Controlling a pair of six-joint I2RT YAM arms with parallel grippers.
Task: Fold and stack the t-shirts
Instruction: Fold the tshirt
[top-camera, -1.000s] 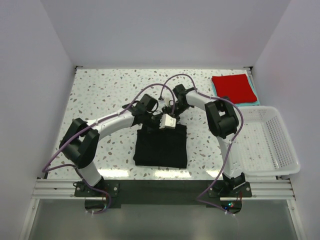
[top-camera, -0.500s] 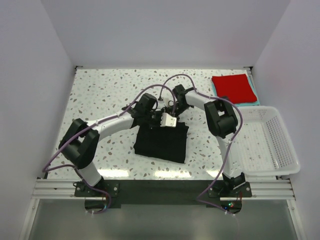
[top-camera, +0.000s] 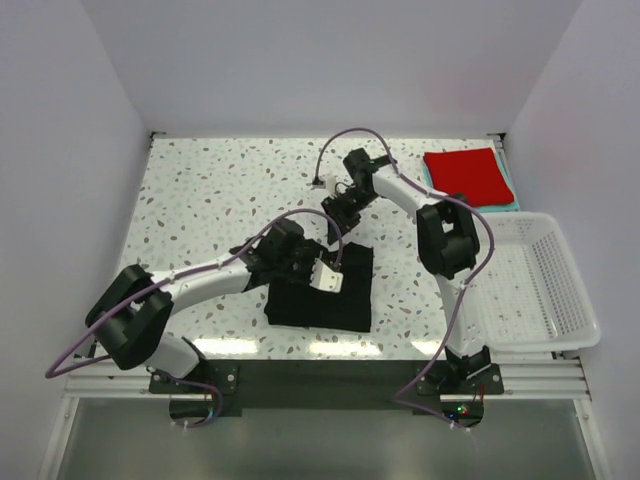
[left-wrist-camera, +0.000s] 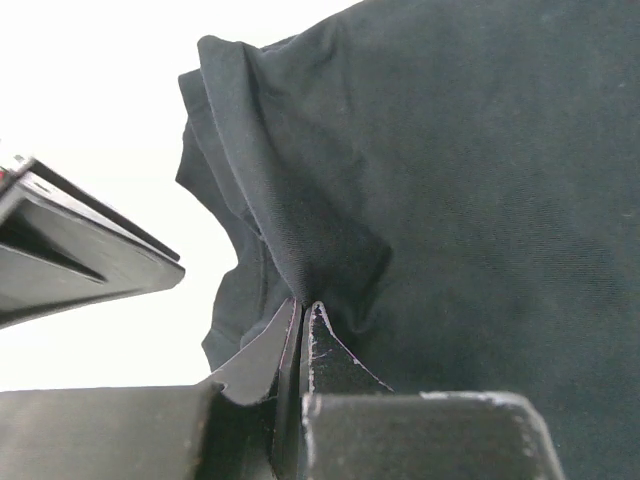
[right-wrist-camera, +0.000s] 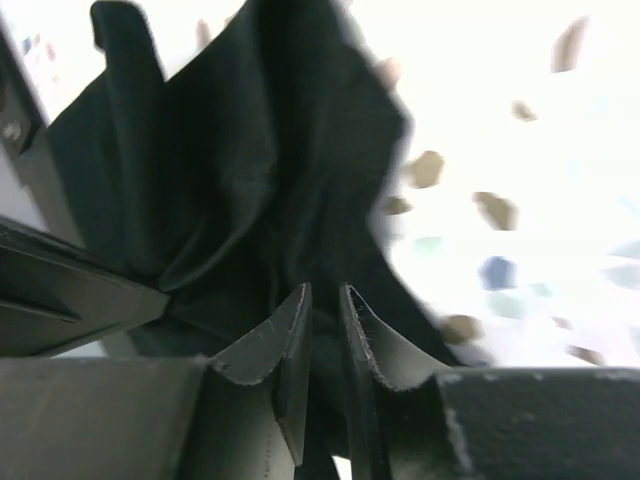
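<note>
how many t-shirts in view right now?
3. The black shirt lies mid-scene, partly folded. The red shirt sits folded in the far right corner. The teal shirt lies under the red one, only its edges showing. The basket looks empty.

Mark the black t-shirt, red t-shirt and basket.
black t-shirt (top-camera: 345, 300): top view, flat right panel
red t-shirt (top-camera: 468, 177): top view, centre of folded square
white mesh basket (top-camera: 566, 285): top view, right side wall

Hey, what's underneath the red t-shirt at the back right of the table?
A teal t-shirt: only its edge peeks out beside the red t-shirt; the rest is covered.
</note>
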